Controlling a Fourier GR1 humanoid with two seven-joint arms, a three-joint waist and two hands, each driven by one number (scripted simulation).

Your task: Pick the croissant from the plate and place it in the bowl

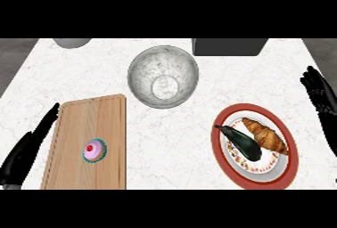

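**Croissant waits on the plate, both hands clear of it**

The croissant (266,135) lies on the red-rimmed plate (227,156) at the right of the bench (171,147), slanting from upper left to lower right, with a dark eggplant (240,142) lying just beside it on its left, the two touching or nearly so. The grey bowl (162,76) sits apart from the plate, up and to the left, and nothing shows inside it.

The right robot hand (321,95) shows at the right edge, fingers straight and holding nothing, near the plate but not over it. The left robot hand (30,144) lies at the left edge beside a wooden cutting board (92,129), also relaxed and holding nothing (a small pink cupcake (94,150) sits on the board, no part of this job).

By its look the croissant should be light, flaky and easily crushed, so a gentle hold seems wise. Its thick middle looks the best place to grip, fingers across the width; the free right-hand side gives room, while the eggplant crowds the left and could be nudged.
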